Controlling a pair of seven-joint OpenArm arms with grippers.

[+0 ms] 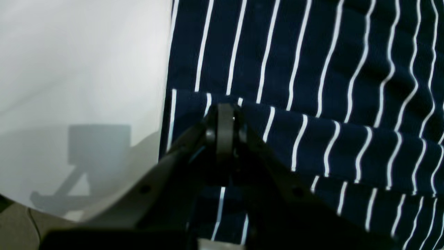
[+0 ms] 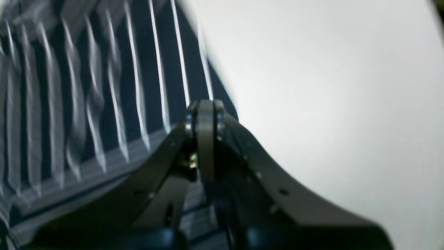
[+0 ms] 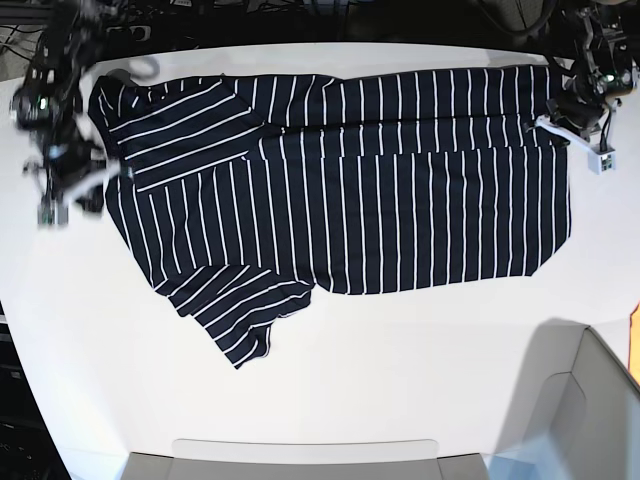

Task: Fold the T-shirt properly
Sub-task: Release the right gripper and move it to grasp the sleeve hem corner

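Fingers (image 1: 225,114) of the left arm pinched a folded edge of the T-shirt (image 3: 400,200) — navy, thin white stripes; right fingers (image 2: 206,111) were moving above its opposite edge, over the white counter (image 3: 400,380).

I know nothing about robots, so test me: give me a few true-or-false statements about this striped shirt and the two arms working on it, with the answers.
1. The T-shirt is dark with thin white stripes. True.
2. The shirt lies on a white table. True.
3. The left end effector stands wide open above bare table. False: it is closed, pinching a folded edge of the shirt.
4. The right end effector is moving above the shirt's edge. True.
5. Both arms work at the same end of the shirt. False: in the base view they are at opposite ends.
6. The shirt is already folded into a small neat square. False: it is still spread long across the table, with one sleeve sticking out toward the near side.
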